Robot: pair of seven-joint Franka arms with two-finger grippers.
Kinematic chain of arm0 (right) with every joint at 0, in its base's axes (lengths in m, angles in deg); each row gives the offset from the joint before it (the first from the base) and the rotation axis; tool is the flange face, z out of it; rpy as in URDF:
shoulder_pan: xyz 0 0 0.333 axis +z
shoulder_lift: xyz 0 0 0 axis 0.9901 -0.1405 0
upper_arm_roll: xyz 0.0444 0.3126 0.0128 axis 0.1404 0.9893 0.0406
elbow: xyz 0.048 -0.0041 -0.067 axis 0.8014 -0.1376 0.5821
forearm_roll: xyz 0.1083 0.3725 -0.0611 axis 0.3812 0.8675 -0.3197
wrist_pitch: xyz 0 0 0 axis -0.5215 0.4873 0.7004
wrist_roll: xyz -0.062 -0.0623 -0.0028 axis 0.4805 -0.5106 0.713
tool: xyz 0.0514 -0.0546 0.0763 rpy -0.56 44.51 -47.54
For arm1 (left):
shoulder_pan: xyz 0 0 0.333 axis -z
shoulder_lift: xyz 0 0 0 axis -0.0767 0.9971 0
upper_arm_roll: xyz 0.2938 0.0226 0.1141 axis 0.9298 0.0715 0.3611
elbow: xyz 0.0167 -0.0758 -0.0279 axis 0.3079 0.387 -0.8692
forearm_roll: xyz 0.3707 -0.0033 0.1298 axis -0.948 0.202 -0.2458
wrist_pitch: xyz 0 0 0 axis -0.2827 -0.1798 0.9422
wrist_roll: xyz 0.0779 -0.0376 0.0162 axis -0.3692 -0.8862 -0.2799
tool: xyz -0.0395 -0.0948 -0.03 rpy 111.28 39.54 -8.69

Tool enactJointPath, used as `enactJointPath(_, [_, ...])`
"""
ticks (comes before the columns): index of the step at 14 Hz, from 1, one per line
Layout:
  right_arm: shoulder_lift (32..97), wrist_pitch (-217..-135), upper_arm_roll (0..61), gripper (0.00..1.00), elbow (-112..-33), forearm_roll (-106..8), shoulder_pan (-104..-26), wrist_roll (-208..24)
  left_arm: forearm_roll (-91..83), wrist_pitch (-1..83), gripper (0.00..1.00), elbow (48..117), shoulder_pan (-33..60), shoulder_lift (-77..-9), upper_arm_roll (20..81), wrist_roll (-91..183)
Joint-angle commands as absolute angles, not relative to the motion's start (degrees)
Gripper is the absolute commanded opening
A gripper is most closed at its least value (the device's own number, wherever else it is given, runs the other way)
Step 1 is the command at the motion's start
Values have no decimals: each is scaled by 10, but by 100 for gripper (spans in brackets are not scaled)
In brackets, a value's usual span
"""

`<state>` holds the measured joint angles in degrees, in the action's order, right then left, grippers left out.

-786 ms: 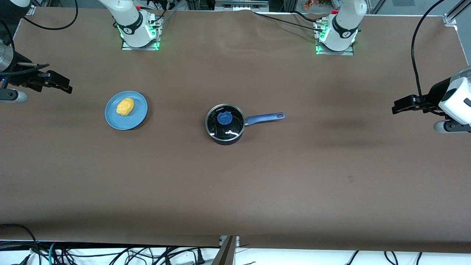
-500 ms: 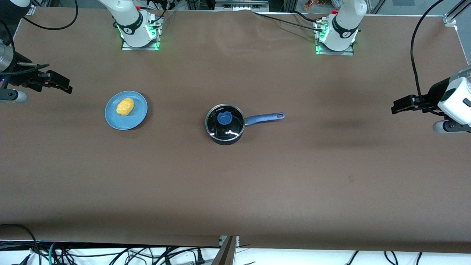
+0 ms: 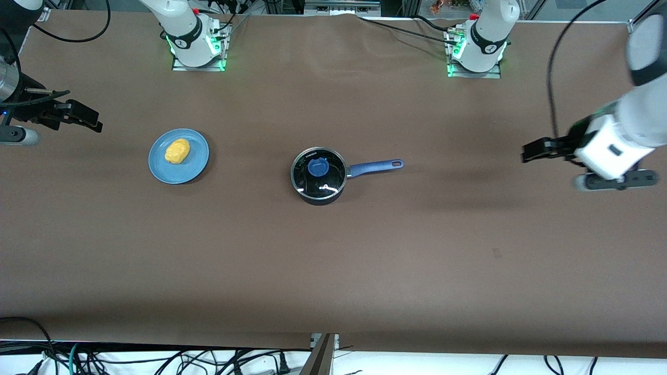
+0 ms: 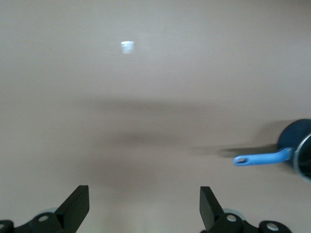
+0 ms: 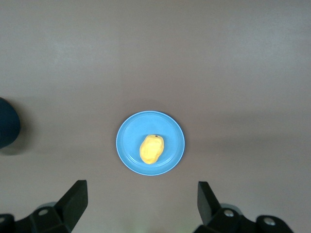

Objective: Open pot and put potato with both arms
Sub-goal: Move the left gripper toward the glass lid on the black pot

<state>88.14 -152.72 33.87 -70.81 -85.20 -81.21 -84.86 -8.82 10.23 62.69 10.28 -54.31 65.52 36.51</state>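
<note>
A black pot (image 3: 318, 174) with its glass lid (image 3: 318, 167) on is sitting mid-counter (image 3: 333, 260), its blue handle (image 3: 375, 166) pointing toward the left arm's end. A yellow potato (image 3: 177, 150) is lying on a blue plate (image 3: 195, 161) toward the right arm's end. The left claw (image 4: 144, 206) is hanging wide open and empty over bare counter. The right claw (image 5: 141, 204) is waiting, also wide open and empty.
</note>
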Motion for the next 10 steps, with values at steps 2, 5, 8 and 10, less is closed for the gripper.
enactJointPath(2, [893, -1524, 347, 100, -717, -856, -820, -843, -85, 189, 100, 624, 240, -488, 660, 170])
enactJointPath(5, [893, -1525, 347, 100, -717, -856, -820, -843, -86, 290, 100, 598, 334, -415, 661, 67])
enactJointPath(8, [893, -1524, 347, 100, -717, -856, -820, -843, -88, 309, 100, 529, 397, -330, 664, 1])
enactJointPath(10, [893, -1524, 347, 100, -717, -856, -820, -843, -89, 333, 100, 503, 424, -293, 667, -20])
